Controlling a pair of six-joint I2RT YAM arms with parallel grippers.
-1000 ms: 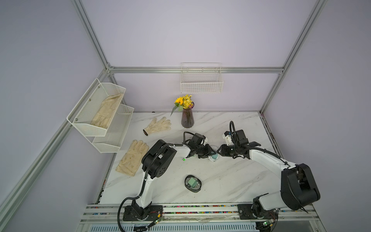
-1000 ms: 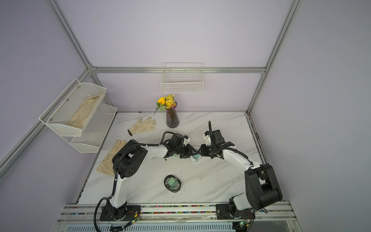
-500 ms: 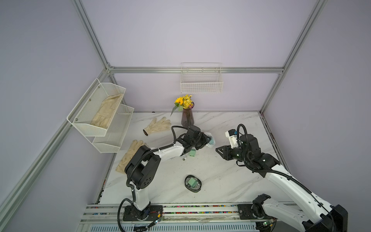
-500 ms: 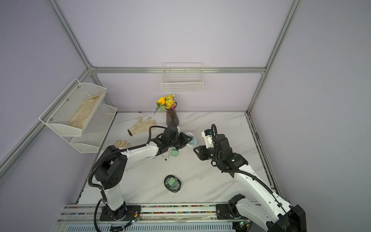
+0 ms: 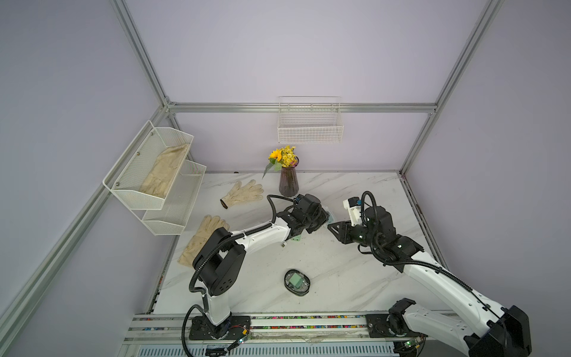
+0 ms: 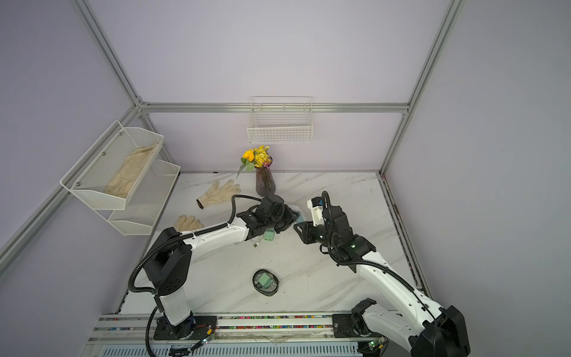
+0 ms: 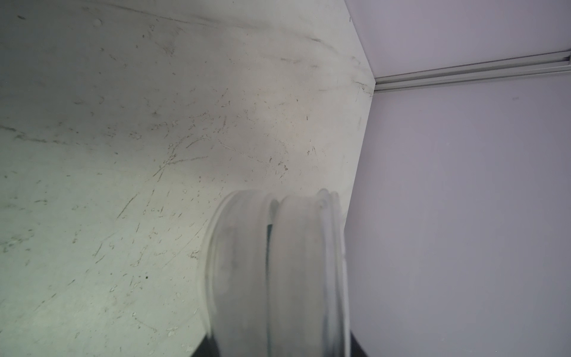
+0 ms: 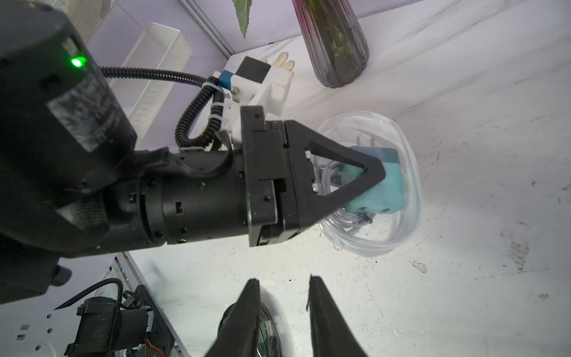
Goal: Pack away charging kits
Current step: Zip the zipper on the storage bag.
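- A white two-tier mesh rack (image 5: 154, 185) hangs on the left wall, and a cream glove (image 5: 163, 173) lies in its upper tier.
- The white marble counter (image 5: 355, 278) is scuffed and boxed in by lilac walls and aluminium posts. On its left side are a second glove (image 5: 242, 193) near the back and a third glove (image 5: 200, 239) by the edge, partly behind the left arm.
- A dark vase (image 5: 288, 184) of yellow flowers stands at back centre, below a wire basket (image 5: 310, 129) on the rear wall.
- The left arm stretches low toward mid-counter, ending just in front of the vase.
- The left tool (image 5: 323, 218) is clamped on the clear case (image 8: 398, 216). The case holds a teal adapter (image 8: 386, 185) and a coiled cable (image 8: 352, 221). It is lifted clear of the counter.
- A mint-green adapter (image 5: 295, 238) sits loose under the left wrist, with a cable plug (image 5: 283, 245) just beside it.
- The black-rimmed case (image 5: 297, 282) lies flat at front centre with a green cube inside, well apart from both tools.
- The right arm rises from the front right corner, its wrist bent toward the left tool.
- The right tool (image 8: 282, 278) hovers near the clear case, jaws partly apart with nothing between them.
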